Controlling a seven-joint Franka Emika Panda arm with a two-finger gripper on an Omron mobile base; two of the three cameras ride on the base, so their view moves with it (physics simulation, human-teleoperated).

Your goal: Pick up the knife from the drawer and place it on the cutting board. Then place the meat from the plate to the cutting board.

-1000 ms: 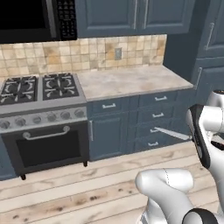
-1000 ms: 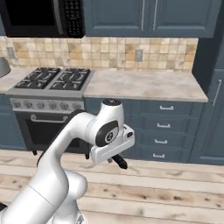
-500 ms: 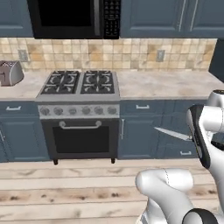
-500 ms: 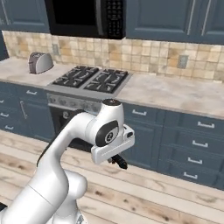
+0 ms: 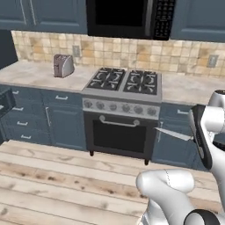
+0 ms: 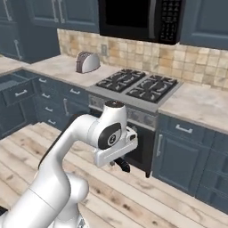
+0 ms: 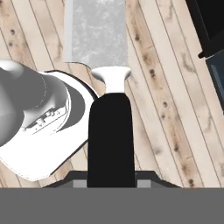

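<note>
Black handle, silver blade: the slim pointed kitchen knife (image 7: 109, 92) is clamped in the jaws of the white arm's gripper (image 6: 121, 164), carried low over the pale wooden plank floor (image 5: 52, 176). It looks light, stiff and sharp, best held by the handle as it is now. Blade juts toward the dark oven door (image 5: 121, 136); I'd say swing wide of that front edge, plenty of floor room.

The slim knife (image 7: 101, 70) has a speckled silver-grey blade and a plain black handle. The plank floor (image 5: 48, 176) is pale wood with brown streaks. The cabinet fronts (image 6: 178, 156) are dark blue-grey. The tiled backsplash (image 5: 132, 52) is a beige and tan patchwork.
</note>
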